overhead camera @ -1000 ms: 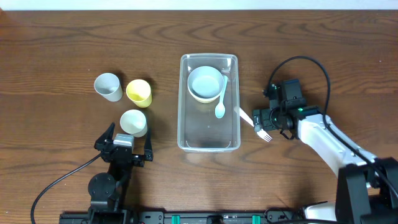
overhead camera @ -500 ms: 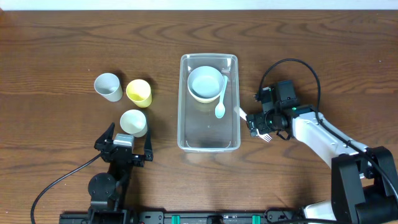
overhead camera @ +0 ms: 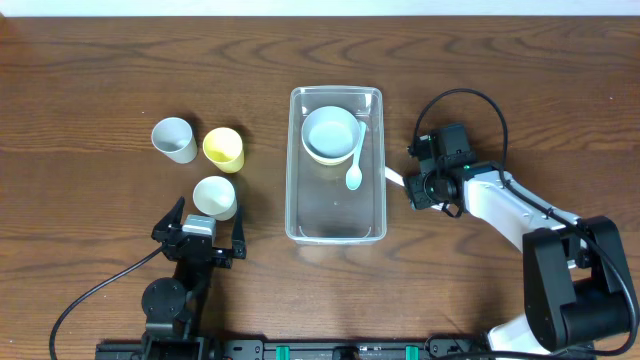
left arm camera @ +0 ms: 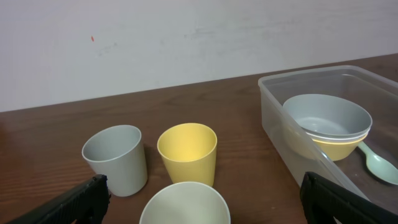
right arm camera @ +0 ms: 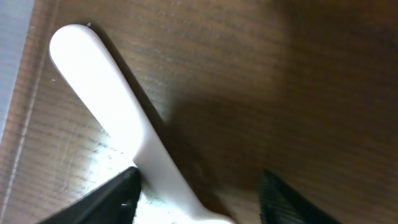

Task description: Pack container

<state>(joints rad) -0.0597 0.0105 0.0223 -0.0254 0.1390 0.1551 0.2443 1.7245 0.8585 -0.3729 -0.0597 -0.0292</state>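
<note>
Container mid-worktop, bowls, spoon inside. Right jaws open, low astride fork handle just beside container, likely set for pickup. Left jaws open, parked by cups, out of way.

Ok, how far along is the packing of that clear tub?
Done: stacked bowls and a spoon sit in the container. In hand: the right gripper is open around the white fork on the table beside it, not yet lifted. Remaining: the fork and three cups outside, by the open left gripper.
</note>
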